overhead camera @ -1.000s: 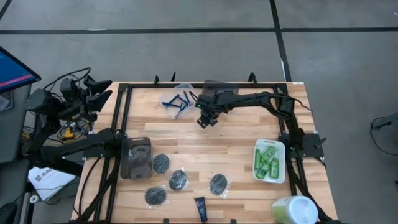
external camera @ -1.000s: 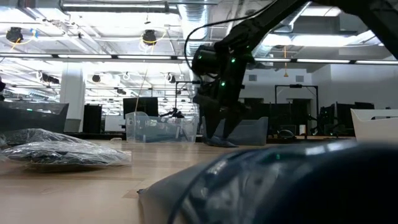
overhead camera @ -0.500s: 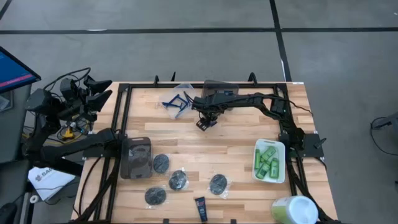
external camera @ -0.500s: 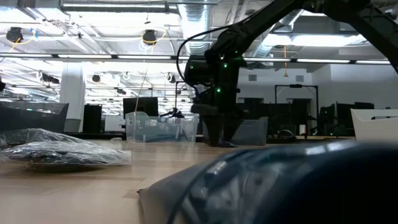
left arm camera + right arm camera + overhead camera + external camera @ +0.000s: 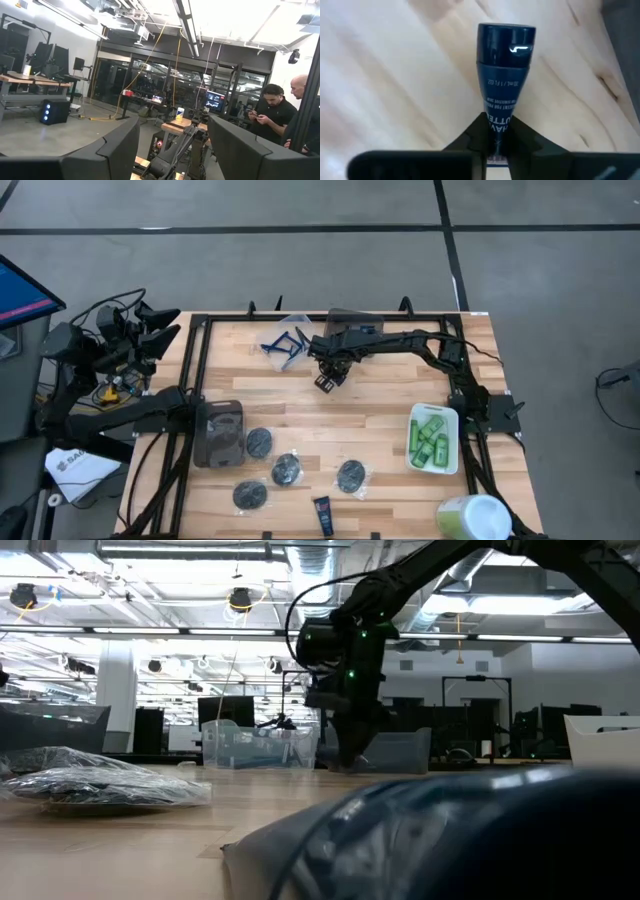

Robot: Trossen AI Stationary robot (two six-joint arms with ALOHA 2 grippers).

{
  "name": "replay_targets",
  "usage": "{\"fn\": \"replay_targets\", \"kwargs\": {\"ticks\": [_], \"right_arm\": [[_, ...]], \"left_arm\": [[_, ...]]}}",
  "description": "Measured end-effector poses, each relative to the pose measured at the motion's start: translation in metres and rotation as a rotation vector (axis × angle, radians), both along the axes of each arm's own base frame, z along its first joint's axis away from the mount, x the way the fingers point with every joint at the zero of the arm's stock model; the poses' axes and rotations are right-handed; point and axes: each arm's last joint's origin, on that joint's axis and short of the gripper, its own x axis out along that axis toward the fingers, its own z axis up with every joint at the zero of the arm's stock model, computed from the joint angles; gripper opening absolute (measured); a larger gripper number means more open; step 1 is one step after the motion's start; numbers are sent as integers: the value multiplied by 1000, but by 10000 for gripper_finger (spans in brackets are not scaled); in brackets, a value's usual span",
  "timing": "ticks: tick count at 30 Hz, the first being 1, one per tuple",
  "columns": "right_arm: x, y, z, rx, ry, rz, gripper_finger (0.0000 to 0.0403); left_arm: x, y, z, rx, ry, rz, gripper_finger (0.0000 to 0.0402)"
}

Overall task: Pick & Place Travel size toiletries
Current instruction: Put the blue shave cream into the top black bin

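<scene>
My right gripper (image 5: 326, 381) (image 5: 498, 125) stands at the table's far middle, just in front of the bins, shut on a dark navy tube (image 5: 505, 70). Another navy tube (image 5: 322, 515) lies at the near edge. Several dark discs in clear wrap (image 5: 288, 470) lie at the near left. Blue razors (image 5: 283, 342) rest in a clear bin. Green mini bottles (image 5: 431, 440) lie in the white tray (image 5: 449, 416). My left gripper (image 5: 172, 150) is open, off the table's left side, facing the room. My right gripper pinches the navy tube's flat tail end (image 5: 498, 112) between its two fingers (image 5: 470, 137), which lie along the tube. The fingers come from above, pointing down (image 5: 345, 758). The cap end (image 5: 506, 37) points away from them toward the wood; whether it touches the table I cannot tell.
A grey bin (image 5: 350, 321) stands at the far edge beside the clear bin. A dark bin stands at the left and a round pale-green-topped tub (image 5: 470, 518) at the near right corner. Bare wood shows across the table's middle. People stand in the room behind.
My right gripper has shifted slightly toward the table's left and near edge, dipped to the table and shut its spread fingers on the navy tube.
</scene>
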Motion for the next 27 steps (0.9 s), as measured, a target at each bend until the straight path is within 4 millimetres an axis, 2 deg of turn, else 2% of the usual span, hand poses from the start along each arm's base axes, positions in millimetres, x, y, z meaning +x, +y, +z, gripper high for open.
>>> {"fn": "replay_targets", "kwargs": {"ticks": [2,6,11,13,16,20,24,27], "right_arm": [[-3,1,13,-9,-25,12,27],[-11,-3,52,-61,-113,23,15],[-35,-32,92,-187,-169,-65,24],[-45,-47,102,-206,-188,-113,29],[-56,-70,101,-212,-177,-173,31],[-64,-94,86,-201,-117,-190,29],[-65,-106,67,-184,-61,-187,39],[-67,-110,62,-160,-49,-186,66]], "left_arm": [[0,0,0,0,0,-1,231],[0,0,0,0,0,-1,231],[0,0,0,0,0,-1,231],[0,0,0,1,0,0,231],[0,0,0,1,0,-1,231],[0,0,0,1,0,0,231],[0,0,0,1,0,0,231],[0,0,0,1,0,-1,231]]}}
